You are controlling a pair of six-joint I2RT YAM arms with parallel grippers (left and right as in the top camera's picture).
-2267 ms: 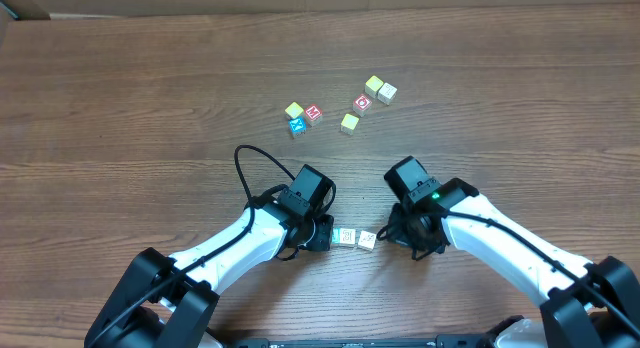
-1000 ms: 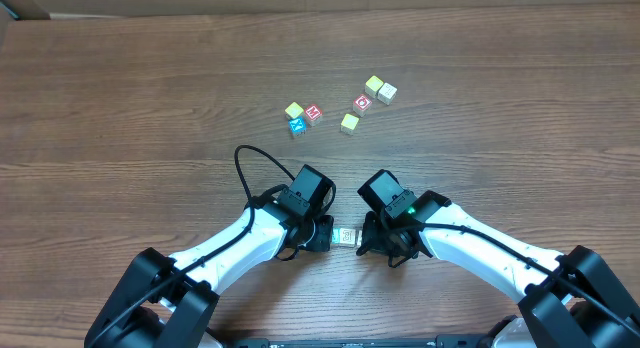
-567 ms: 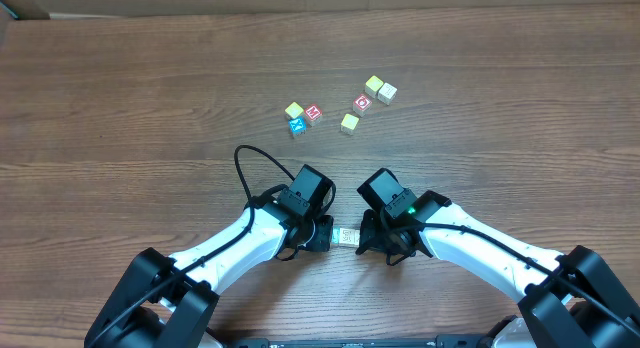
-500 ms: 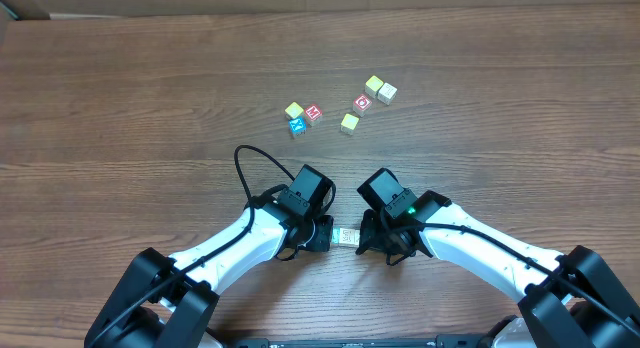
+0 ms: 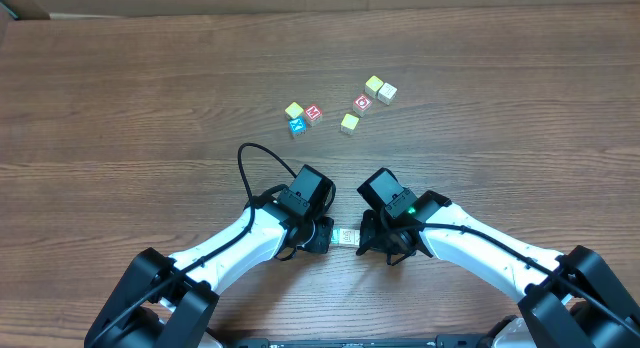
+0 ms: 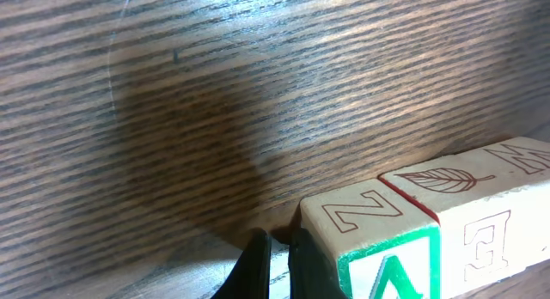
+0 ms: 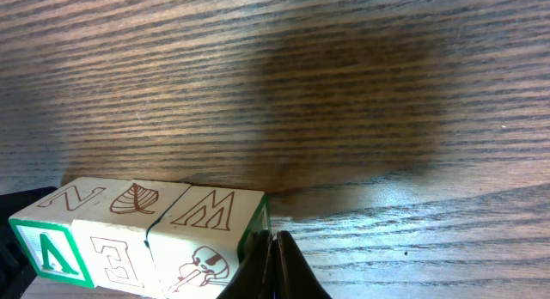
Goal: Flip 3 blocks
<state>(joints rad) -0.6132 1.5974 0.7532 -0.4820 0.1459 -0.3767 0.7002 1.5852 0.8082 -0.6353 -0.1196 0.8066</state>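
Three small wooden letter blocks lie side by side in one row on the table. The right wrist view shows them as a Z/A block with a green-framed face, a leaf/E block and a W/skull block. From overhead only a sliver of the row shows between the arms. My left gripper is shut, its tip against the Z/A block at one end. At the other end my right gripper is shut and touches the W block's green edge. Neither holds anything.
A loose cluster of other cubes sits farther back: yellow-topped ones, red-lettered ones, a blue one. A black cable loop rises behind the left wrist. The wooden table stretches wide on both sides.
Since the oldest frame my right gripper slid left, closing the gap so the blocks sit in one tight row. Over the last second nothing visibly moved.
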